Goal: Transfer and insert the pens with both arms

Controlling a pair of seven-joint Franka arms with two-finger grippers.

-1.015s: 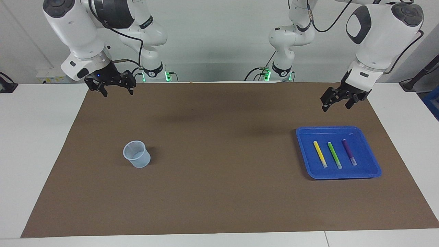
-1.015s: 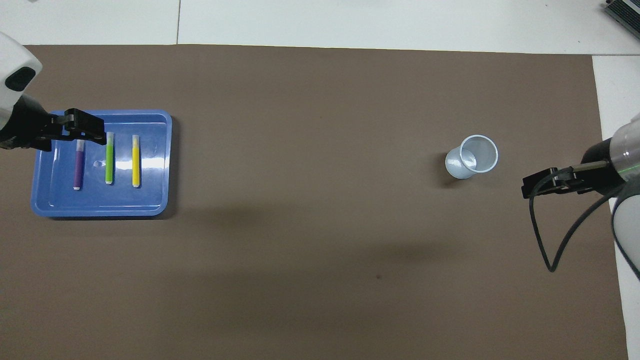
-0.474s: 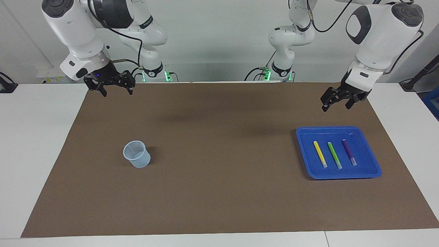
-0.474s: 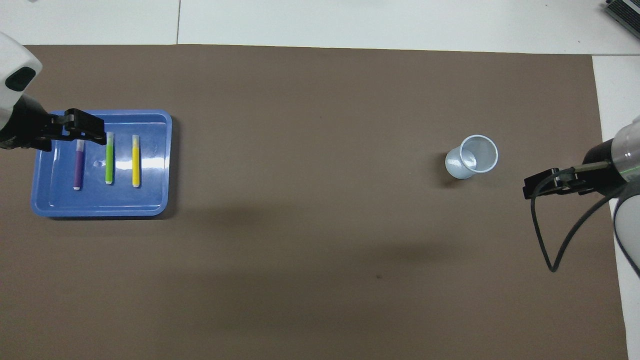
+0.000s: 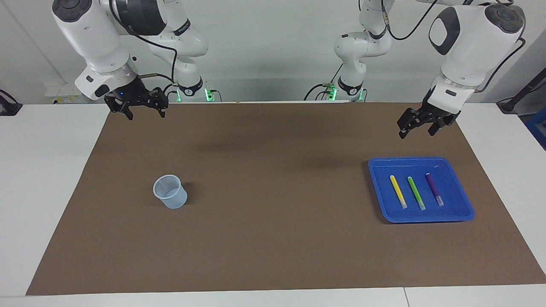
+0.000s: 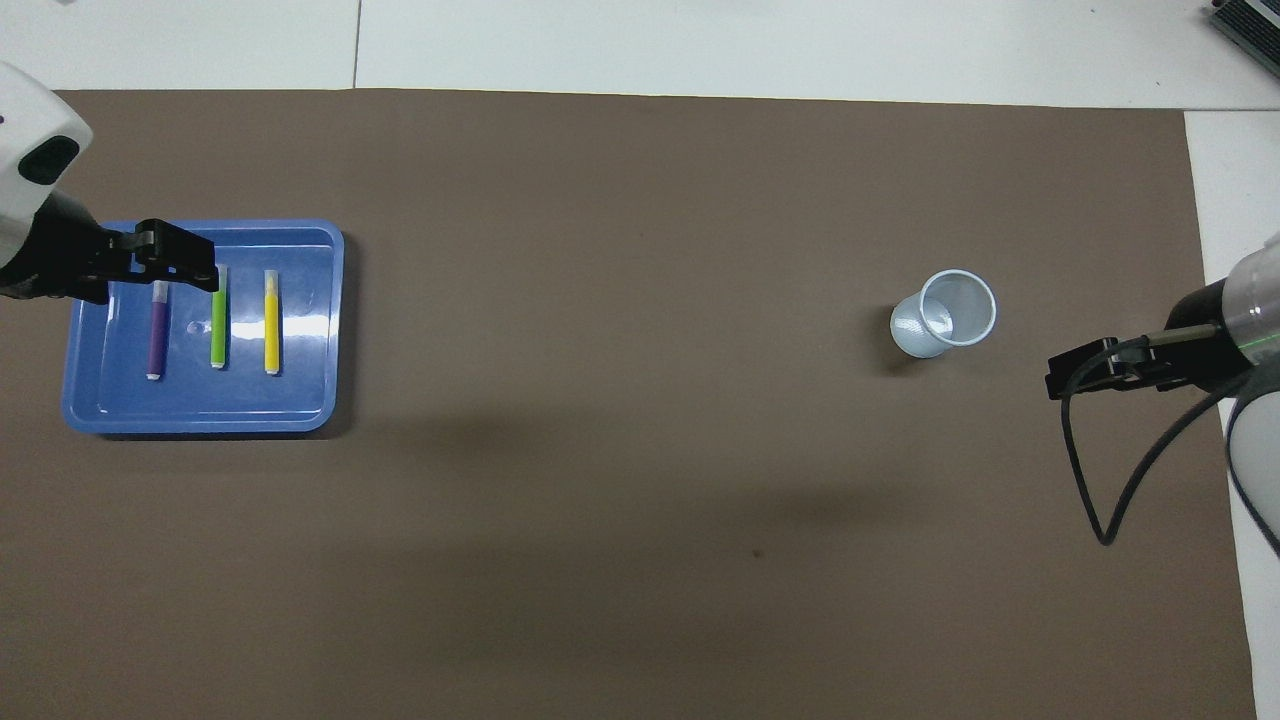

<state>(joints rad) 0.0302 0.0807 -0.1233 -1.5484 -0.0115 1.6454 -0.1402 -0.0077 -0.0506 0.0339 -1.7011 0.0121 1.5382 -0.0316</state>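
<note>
Since the earlier frames little has shifted: the left end effector has crept slightly toward the middle of the counter, and the right end effector has stayed where it was; nothing else has changed place.

Taking the blue tray as the landmark: it lies on the brown mat toward the left arm's end of the counter. Inside it the three pens lie side by side, apart from one another, each with its pale cap end pointing away from the robots. The yellow pen is the one closest to the middle of the counter, the green pen lies in the middle of the row, and the purple pen is closest to the counter's end.

The left end effector hangs in the air, its fingers spread wide and holding nothing; in the facing view it is above the mat just on the robots' side of the tray, clear of the pens. The right end effector, also spread wide and empty, hangs well apart from the tray, over the mat's corner at the right arm's end. A pale translucent cup stands upright on the mat, well apart from the tray, toward the right arm's end.
</note>
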